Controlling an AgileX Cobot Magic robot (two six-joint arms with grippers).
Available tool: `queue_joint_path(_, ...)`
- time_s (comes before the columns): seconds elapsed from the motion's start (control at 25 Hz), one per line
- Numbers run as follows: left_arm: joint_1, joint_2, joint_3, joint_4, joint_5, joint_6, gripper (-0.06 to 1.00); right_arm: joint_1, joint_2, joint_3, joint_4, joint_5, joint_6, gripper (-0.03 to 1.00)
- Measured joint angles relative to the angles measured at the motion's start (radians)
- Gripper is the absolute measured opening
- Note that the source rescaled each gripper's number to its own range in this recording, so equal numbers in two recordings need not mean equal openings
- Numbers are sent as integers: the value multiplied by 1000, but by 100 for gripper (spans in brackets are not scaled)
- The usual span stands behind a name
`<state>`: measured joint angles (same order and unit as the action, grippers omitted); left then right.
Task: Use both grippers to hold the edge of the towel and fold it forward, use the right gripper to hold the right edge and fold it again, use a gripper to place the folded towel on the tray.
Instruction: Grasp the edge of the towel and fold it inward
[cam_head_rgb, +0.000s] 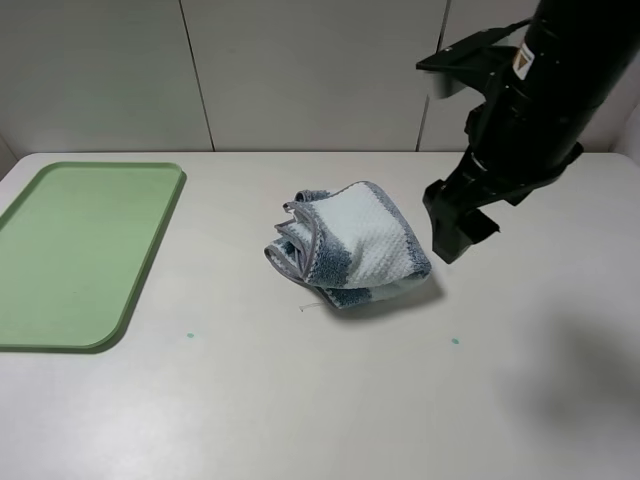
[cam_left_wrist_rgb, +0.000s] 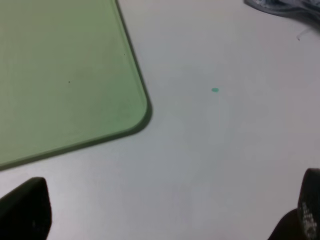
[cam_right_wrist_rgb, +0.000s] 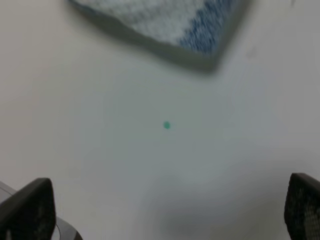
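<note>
The towel (cam_head_rgb: 350, 245) lies folded into a thick bundle in the middle of the table, white with blue-grey stripes and a grey hem showing at its left side. My right gripper (cam_head_rgb: 455, 235) hangs just right of it, above the table, open and empty. In the right wrist view the towel (cam_right_wrist_rgb: 165, 20) lies beyond the open right gripper (cam_right_wrist_rgb: 165, 210). The light-green tray (cam_head_rgb: 80, 250) sits bare at the left. My left gripper (cam_left_wrist_rgb: 165, 215) is open over bare table near the tray's corner (cam_left_wrist_rgb: 135, 100); a bit of towel (cam_left_wrist_rgb: 285, 6) shows at the frame's edge. The left arm is outside the exterior view.
The table is white, with a panelled wall behind it. Two small green dots (cam_head_rgb: 190, 334) (cam_head_rgb: 455, 341) mark the tabletop in front of the tray and the towel. A loose thread (cam_head_rgb: 310, 307) sticks out at the towel's front.
</note>
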<state>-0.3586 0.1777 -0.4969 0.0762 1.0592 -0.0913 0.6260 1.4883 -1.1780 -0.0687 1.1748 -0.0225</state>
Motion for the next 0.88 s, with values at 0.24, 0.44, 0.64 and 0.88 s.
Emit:
queue_joint_path(0.24, 0, 0, 0, 0, 0, 0, 99, -103, -84, 109, 0, 9, 0, 100)
queue_joint_path(0.44, 0, 0, 0, 0, 0, 0, 99, -204, -192, 190, 0, 3, 0, 100)
queue_joint_path(0.64, 0, 0, 0, 0, 0, 0, 99, -320, -326, 288, 2, -11, 0, 100)
queue_joint_path(0.88, 0, 0, 0, 0, 0, 0, 99, -459, -528, 419, 27, -51, 0, 100)
